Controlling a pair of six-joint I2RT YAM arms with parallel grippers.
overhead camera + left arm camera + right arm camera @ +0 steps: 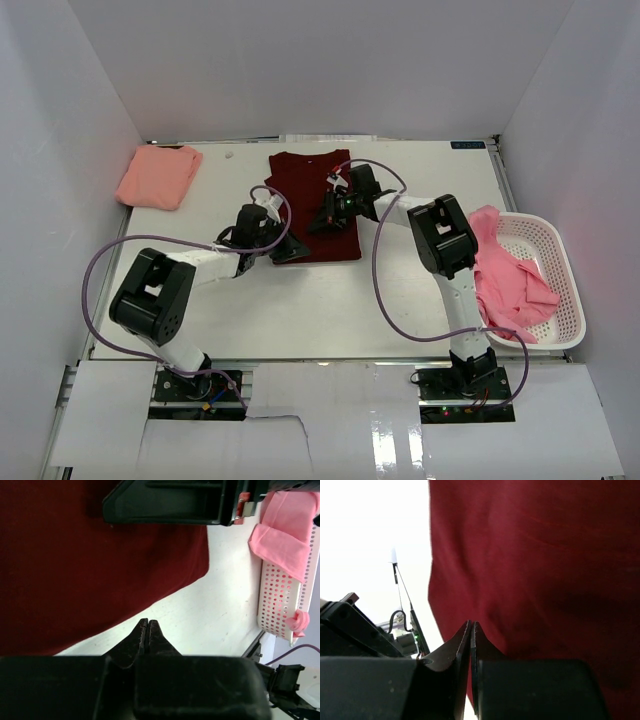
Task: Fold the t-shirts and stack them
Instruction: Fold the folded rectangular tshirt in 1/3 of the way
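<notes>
Shut tight, both: left gripper [148,623] by the edge of the dark red shirt [305,182], right gripper [471,624] on it. Holding cloth? Cannot tell.

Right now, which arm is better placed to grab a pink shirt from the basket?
Probably the right gripper: the basket holding the pink shirts sits beside that arm; the left gripper is at the maroon shirt's other side, farther away.

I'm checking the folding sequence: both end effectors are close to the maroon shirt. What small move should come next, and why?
Probably open both a little, together. The left end effector and the right end effector each look shut without a hold on the maroon shirt, which lies flat. Open jaws could then take the cloth for folding.
</notes>
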